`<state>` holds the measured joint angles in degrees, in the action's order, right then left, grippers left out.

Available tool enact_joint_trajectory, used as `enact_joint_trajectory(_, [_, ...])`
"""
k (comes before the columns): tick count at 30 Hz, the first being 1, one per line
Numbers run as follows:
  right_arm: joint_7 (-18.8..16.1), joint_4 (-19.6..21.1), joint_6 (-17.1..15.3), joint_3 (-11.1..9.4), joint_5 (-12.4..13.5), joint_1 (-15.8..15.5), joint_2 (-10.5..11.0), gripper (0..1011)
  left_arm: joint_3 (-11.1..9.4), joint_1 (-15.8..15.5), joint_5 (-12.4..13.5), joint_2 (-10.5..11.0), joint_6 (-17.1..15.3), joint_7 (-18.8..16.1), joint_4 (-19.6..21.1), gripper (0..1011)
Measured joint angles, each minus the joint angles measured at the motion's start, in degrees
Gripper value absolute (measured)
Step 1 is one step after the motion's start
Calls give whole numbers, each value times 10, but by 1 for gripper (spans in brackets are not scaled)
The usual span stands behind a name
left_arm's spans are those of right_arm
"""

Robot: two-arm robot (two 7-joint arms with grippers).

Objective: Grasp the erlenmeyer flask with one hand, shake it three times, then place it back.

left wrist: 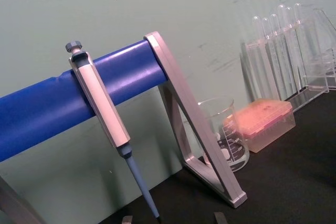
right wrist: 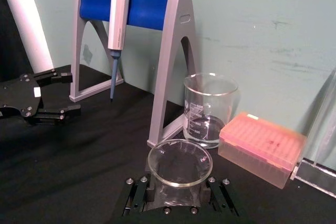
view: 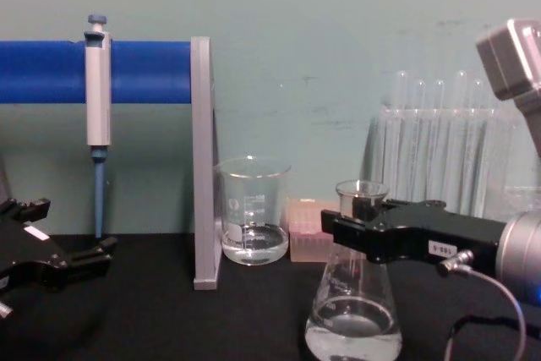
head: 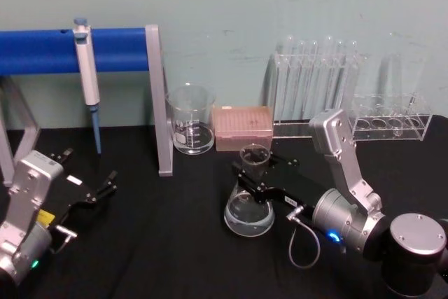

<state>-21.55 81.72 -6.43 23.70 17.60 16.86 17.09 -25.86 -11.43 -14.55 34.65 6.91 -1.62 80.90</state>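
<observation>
- At your far left, the left gripper (head: 105,188) rests low over the black table (head: 161,243), well apart from the glassware; its two fingers are spread wide with nothing between them, as you can also see in the chest view (view: 76,251) and far off in the right wrist view (right wrist: 58,94)
- Behind it stands the pipette stand (head: 157,96), a grey frame with a blue bar, and a pipette (head: 87,75) hangs from that bar with its tip pointing down
- Just right of the stand's grey leg you have the glass beaker (head: 190,120), upright with a little clear liquid, and beside it the pink tip box (head: 242,128) against the back wall
- In front of the tip box, nearer to you, the erlenmeyer flask (head: 250,197) is upright with a little clear liquid in its wide base; its base looks to be on the table, though you cannot be sure of contact
- The right gripper (head: 260,176) reaches in from the right and is closed on the flask's neck just under the flared rim, one finger on each side; the chest view shows the same grip (view: 359,226)
- Behind and right of that arm, test tubes (head: 318,78) stand in clear racks along the wall
</observation>
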Motion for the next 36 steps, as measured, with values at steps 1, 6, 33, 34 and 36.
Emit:
enact_joint_trajectory(1, [0, -1, 0, 0, 0, 0, 0, 457, 0, 0, 0, 0, 0, 0, 0, 1001])
enact_joint_trajectory(6, [0, -2, 0, 0, 0, -2, 0, 457, 0, 0, 0, 0, 0, 0, 0, 1001])
enact_joint_trajectory(33, [6, -3, -4, -1, -5, -7, -2, 457, 0, 0, 0, 0, 0, 0, 0, 1001])
enact_joint_trajectory(34, [7, -3, -4, -1, -7, -7, -2, 457, 0, 0, 0, 0, 0, 0, 0, 1001])
enact_joint_trajectory(36, [7, -2, -4, -2, -8, -7, -2, 457, 0, 0, 0, 0, 0, 0, 0, 1001])
